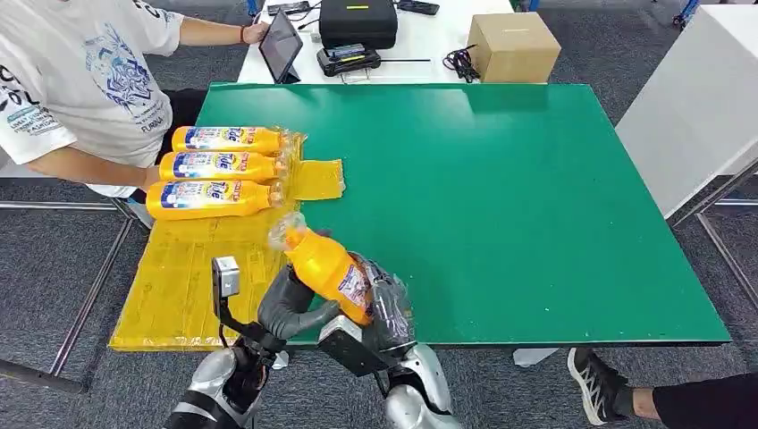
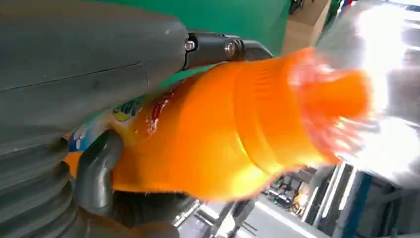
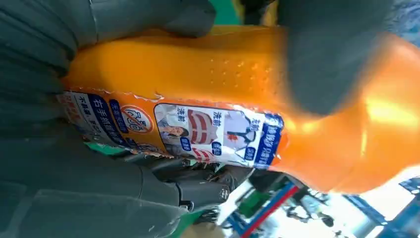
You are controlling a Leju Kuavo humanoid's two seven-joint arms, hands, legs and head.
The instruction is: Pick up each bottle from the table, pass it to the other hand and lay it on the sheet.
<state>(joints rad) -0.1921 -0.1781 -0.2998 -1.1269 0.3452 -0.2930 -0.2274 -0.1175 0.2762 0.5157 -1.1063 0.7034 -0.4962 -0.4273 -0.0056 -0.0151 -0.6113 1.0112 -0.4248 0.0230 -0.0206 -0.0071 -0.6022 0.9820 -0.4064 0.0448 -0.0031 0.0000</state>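
Note:
An orange detergent bottle (image 1: 324, 261) with a clear-wrapped cap is held tilted above the table's near edge, cap pointing away from me and to the left. My left hand (image 1: 288, 308) is open beside its lower body on the left, and my right hand (image 1: 386, 308) grips it from the right. In the left wrist view, the left hand (image 2: 74, 74) is open beside the bottle (image 2: 223, 144). In the right wrist view, the right hand (image 3: 34, 59) closes on the labelled bottle (image 3: 198, 74). Three like bottles (image 1: 223, 165) lie side by side on the yellow sheet (image 1: 188, 277).
A person in a white T-shirt (image 1: 80, 80) stands at the table's far left, an arm close to the laid bottles. Beyond the green table (image 1: 501, 197) are a cardboard box (image 1: 512, 45), a black case (image 1: 357, 20) and a tablet (image 1: 282, 43). Someone's shoe (image 1: 594, 380) shows at the near right.

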